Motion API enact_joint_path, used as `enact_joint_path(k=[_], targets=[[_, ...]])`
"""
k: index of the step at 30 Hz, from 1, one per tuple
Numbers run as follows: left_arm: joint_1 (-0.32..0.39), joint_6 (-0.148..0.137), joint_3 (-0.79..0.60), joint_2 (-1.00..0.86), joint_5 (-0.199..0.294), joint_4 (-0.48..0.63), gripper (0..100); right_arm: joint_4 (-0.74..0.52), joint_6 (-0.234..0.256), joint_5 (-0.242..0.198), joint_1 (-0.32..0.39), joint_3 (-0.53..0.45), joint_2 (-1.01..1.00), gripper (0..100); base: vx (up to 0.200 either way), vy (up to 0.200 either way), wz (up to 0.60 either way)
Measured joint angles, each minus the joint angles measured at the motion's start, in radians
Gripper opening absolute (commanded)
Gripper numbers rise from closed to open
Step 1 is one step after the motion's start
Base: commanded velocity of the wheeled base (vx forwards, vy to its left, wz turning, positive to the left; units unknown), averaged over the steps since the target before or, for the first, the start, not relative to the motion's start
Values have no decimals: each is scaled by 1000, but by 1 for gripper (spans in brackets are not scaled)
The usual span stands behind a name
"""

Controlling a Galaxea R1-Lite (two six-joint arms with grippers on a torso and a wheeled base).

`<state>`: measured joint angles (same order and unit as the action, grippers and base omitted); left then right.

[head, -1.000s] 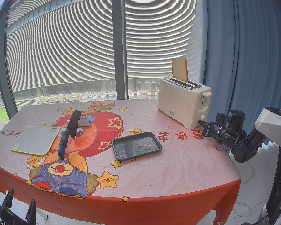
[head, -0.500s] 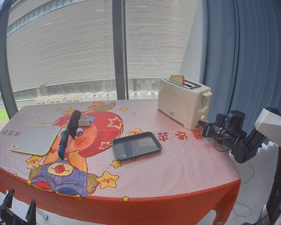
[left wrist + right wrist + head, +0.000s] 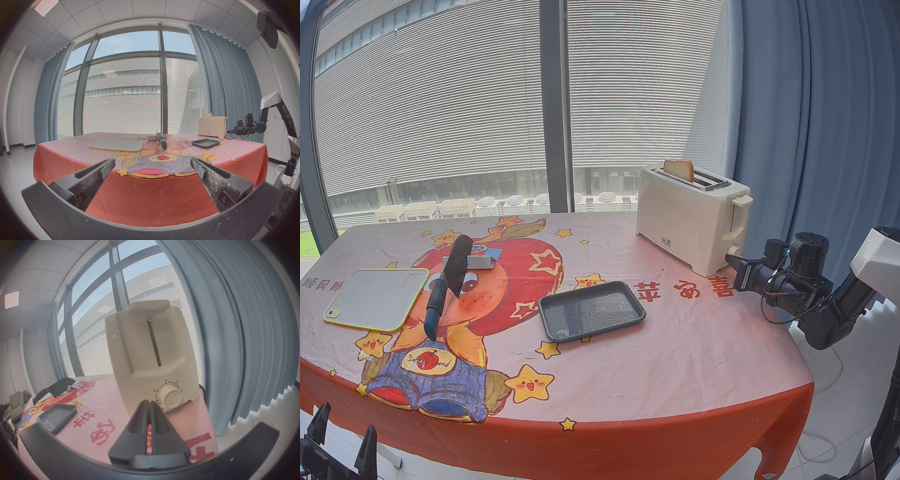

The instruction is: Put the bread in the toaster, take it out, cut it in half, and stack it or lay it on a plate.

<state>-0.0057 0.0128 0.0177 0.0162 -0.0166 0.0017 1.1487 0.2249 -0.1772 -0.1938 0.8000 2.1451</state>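
Bread (image 3: 679, 169) sitting in toaster (image 3: 681, 222), top showing: likely light, crumbly, needing gentle pinch there. Right gripper (image 3: 149, 405) fingers closed, empty; left gripper (image 3: 151, 164) spread, empty.

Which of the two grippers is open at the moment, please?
The left gripper, jaws spread wide; the right gripper, by the toaster, is shut.

The toaster (image 3: 690, 219) is smooth cream plastic with a faint sheen; the bread slice (image 3: 679, 169) looks dry and porous. The tablecloth (image 3: 687, 350) is matt printed cloth. The dark grey tray (image 3: 591, 310) looks like smooth plastic, the cutting board (image 3: 376, 299) matt, the right gripper (image 3: 149, 403) grainy black plastic.
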Motion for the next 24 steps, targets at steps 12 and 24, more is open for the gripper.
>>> enact_joint_path(k=[12, 24], targets=[[0, 0, 0, 0, 0, 0, 100, -2, -16, 7, -37, -70, -169, 0, 0, 0, 0], [0, 0, 0, 0, 0, 0, 100, -5, -29, 9, -43, -82, -283, 100, 0, 0, 0]])
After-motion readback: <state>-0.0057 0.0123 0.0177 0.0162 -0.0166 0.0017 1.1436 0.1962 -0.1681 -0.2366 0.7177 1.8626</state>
